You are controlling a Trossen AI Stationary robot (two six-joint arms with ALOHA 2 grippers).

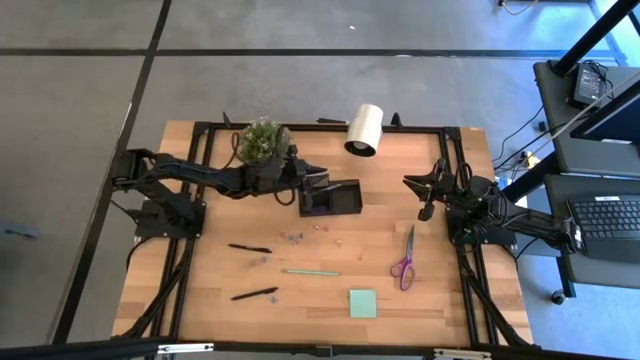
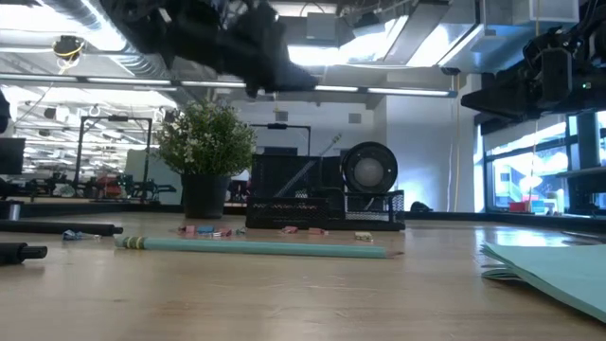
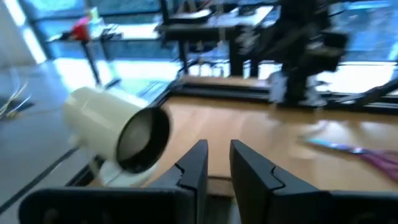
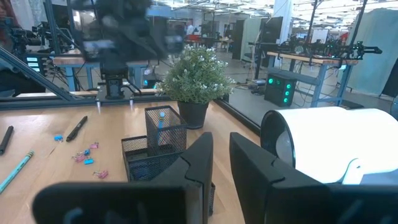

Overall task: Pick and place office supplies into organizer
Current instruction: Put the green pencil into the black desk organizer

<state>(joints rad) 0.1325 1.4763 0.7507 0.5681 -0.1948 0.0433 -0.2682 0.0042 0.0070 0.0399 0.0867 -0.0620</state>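
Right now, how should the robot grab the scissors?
Probably from straight above, pinching the closed blades. The scissors lie flat on the table, purple handles toward the front edge, blades pointing back toward the right gripper. The blades are slim enough for two fingers; the looped handles are wider and harder to pinch.

Grey tiled floor (image 1: 80, 150) surrounds the table; ceiling striplights (image 2: 379, 90) glow.
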